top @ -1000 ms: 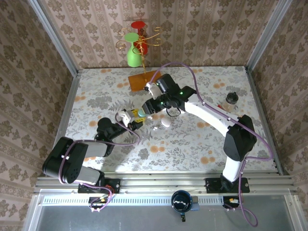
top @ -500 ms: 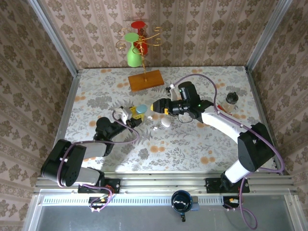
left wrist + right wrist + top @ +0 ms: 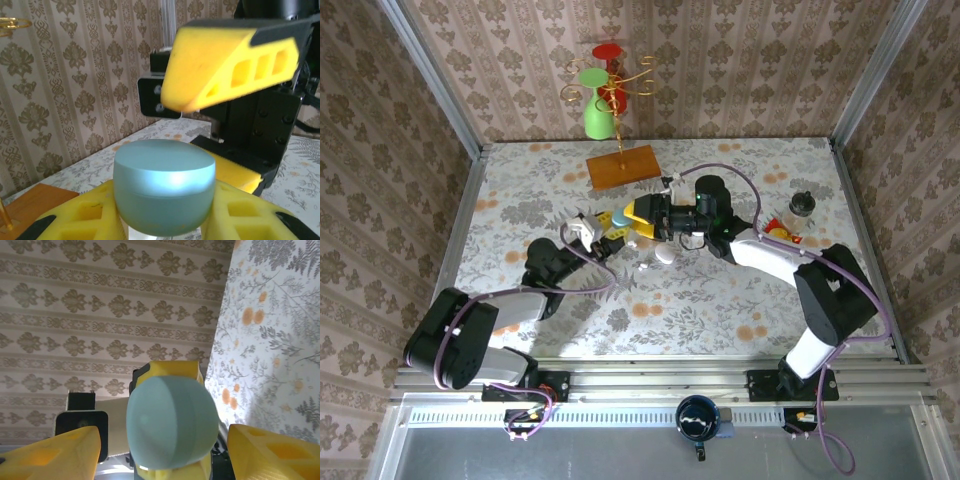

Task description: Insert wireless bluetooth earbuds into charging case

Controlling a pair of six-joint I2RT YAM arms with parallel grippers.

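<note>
Two robot arms are meeting over the middle of a flower-patterned table (image 3: 720, 290) that is walled on three sides with patterned paper. The left arm is reaching in from the near left corner and the right arm is bending in from the near right, so their ends are facing each other.

At the far edge a wooden board (image 3: 623, 166) is carrying a gold wire stand, and a green goblet (image 3: 598, 112) is hanging upside down from the stand. A small lidded jar (image 3: 801, 208) is standing near the right edge.

The left gripper (image 3: 604, 231) is clamping the pale blue charging case (image 3: 619, 219) between its yellow fingers (image 3: 80, 220). The round case is sitting with its lid down.

The right gripper (image 3: 639, 222) is facing it with its jaws standing apart. In the right wrist view its yellow fingers (image 3: 50, 452) are flanking the case, with a gap showing on either side. In the left wrist view one finger is hanging above the lid without touching it.

On the table just beside the two grippers a white pebble-shaped case (image 3: 663, 254) is lying. Near it two tiny white earbuds (image 3: 643, 266) are resting on the cloth, too small to tell which way they are lying.
</note>
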